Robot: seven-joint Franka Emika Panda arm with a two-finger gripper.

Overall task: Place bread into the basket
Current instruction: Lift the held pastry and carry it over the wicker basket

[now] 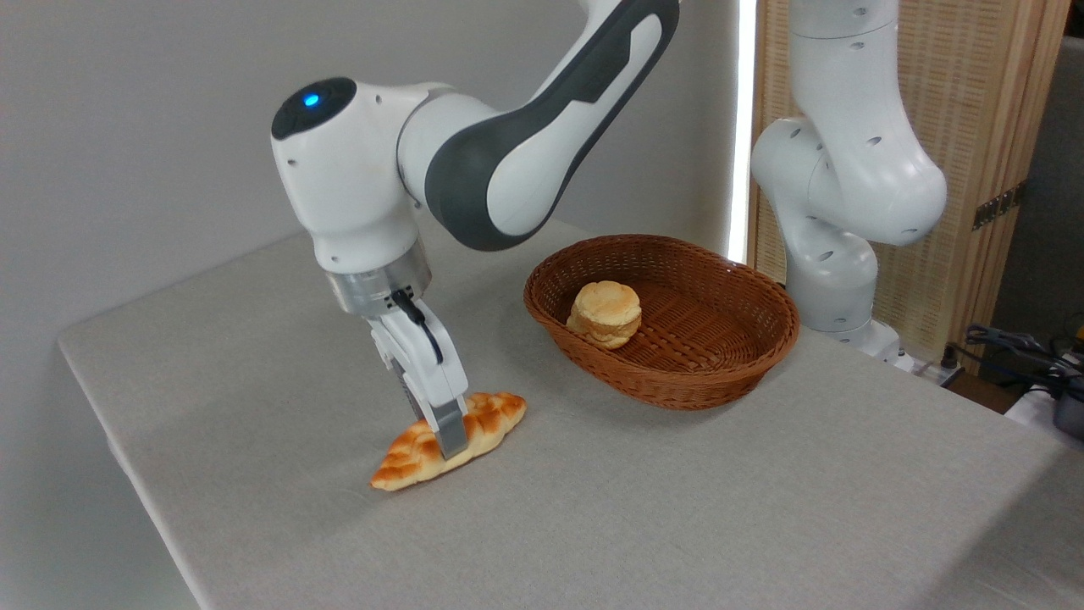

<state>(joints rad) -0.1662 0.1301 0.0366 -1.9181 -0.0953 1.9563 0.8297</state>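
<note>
The bread (405,460), a braided golden loaf with pointed ends, lies on the grey table (593,508) at the front left. My gripper (449,439) reaches down over the loaf's middle. Its near finger (450,430) stands against the loaf's front side, and the far finger is hidden behind the loaf. I cannot see whether the fingers press on the loaf. The loaf appears to rest on the table. The oval brown wicker basket (677,385) stands to the right of the loaf and a little farther back, apart from it.
A small round pale bun (605,313) sits inside the basket at its left end. The white base of the arm (838,254) rises behind the basket at the right. The table's left edge (110,440) runs well away from the loaf. Cables (1016,347) lie at the far right.
</note>
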